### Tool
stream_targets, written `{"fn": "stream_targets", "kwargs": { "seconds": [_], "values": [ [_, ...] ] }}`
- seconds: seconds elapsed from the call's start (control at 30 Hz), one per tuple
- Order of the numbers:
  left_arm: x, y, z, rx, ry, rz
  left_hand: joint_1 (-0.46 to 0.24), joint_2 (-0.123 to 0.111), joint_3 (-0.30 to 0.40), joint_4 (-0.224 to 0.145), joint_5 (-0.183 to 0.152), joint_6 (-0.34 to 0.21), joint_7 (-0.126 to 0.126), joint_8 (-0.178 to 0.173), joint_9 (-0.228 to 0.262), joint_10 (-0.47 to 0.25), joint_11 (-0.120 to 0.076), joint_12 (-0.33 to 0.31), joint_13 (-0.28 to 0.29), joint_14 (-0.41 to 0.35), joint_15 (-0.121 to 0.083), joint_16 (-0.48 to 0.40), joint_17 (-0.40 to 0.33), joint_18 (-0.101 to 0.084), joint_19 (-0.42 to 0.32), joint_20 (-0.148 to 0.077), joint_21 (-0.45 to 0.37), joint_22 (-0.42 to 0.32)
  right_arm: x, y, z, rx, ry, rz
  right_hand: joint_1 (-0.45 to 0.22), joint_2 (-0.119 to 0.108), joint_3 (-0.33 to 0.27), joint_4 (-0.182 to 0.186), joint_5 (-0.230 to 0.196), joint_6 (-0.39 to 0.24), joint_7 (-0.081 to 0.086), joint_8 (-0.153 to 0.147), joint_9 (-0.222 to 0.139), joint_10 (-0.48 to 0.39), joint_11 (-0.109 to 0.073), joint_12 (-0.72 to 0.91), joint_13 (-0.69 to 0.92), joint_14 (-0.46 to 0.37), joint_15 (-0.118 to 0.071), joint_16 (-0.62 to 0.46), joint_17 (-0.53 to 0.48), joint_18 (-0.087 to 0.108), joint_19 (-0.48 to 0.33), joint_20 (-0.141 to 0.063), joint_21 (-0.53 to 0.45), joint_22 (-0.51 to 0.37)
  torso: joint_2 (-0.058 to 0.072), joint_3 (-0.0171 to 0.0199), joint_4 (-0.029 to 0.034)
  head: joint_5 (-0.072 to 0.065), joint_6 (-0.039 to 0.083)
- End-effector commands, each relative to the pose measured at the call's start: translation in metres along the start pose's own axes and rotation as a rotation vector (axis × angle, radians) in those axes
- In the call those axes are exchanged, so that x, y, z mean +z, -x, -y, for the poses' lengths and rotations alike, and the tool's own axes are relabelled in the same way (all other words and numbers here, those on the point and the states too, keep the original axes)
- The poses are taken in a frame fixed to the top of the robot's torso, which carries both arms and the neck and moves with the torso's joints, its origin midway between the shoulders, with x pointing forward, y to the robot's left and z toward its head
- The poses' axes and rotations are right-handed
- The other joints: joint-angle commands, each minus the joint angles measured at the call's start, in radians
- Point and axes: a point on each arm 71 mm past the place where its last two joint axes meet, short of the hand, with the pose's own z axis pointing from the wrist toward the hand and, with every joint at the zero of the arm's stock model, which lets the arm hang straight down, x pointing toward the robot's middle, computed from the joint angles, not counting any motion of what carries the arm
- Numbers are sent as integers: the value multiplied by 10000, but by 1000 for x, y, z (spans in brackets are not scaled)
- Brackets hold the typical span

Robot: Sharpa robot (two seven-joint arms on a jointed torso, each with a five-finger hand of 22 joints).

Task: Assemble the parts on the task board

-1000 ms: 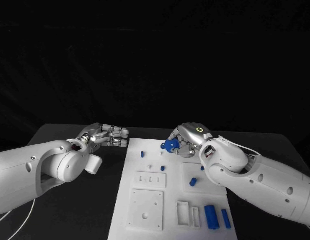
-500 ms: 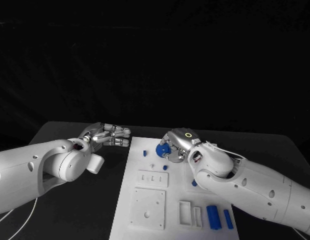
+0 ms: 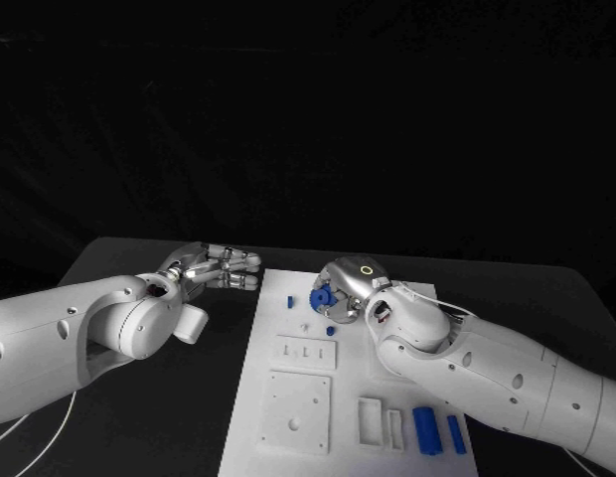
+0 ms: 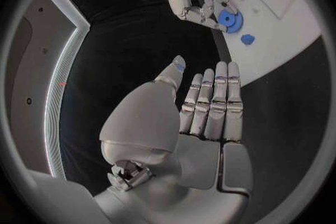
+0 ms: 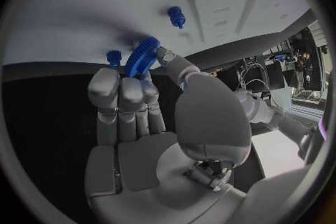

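A blue gear (image 5: pixel 142 55) is pinched between the thumb and fingertips of the right hand (image 3: pixel 349 285) and is held low over the far end of the task board (image 3: pixel 297 399). The grip is taken at the rim, apparently so that the centre hole (image 4: pixel 227 20) stays free to be dropped over a peg. In the right wrist view the gear is seen nearly edge-on, its toothed rim running away from the fingers and its flat face turned toward the white plate. Being a disc, it has no real long axis; the axis that matters runs through the hole, and it looks tilted rather than square to the board.

Two short blue pegs stand close by: one (image 5: pixel 114 57) just beside the fingertips, another (image 5: pixel 175 14) a little further along the board. Which of them the gear is meant for cannot be told.

The left hand (image 3: pixel 218 268) is kept off the board, beside its far left corner — out of the working hand's way, it seems. Nothing is held in it; in its own wrist view the fingers (image 4: pixel 213 102) are laid straight and close together, while from the head view they look partly curled.

Other blue parts (image 3: pixel 433 430) lie at the near end of the board, not yet taken up.
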Motion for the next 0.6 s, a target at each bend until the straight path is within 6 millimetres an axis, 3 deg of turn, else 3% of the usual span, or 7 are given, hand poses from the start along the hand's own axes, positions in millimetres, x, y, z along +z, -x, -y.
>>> {"fn": "stream_targets", "kwargs": {
  "seconds": [0.03, 0.6],
  "values": [
    [1, -3, 2, 0, -65, -192, 21, 11, 1, -38, -7, -59, 33, -20, 14, -48, 12, -55, 16, -84, -6, -58, -11, -149, -44, 10, -43, -12, 0, -4, 3, -203, 13, -52, 53, 35, -27, 73, 30, 92, -49, 53, 25, -1, -15, -43, -9, 0, -73, -72, -16, -77, 264, -82, 43, 1069, -5, 5, -6, 22, -20],
    [0, -1, 1, 10, -54, -176, 10, 17, -2, -48, -9, -67, 33, -23, 13, -48, 13, -55, 16, -88, -5, -57, -11, -149, -48, 13, -55, -9, -2, -7, 11, -336, -125, -196, 50, 25, -61, 103, 28, 88, -50, 55, 25, -15, -14, -60, -23, -1, -71, -87, -31, -80, 262, -78, 31, 1068, -5, 10, -30, 50, -45]
  ]
}}
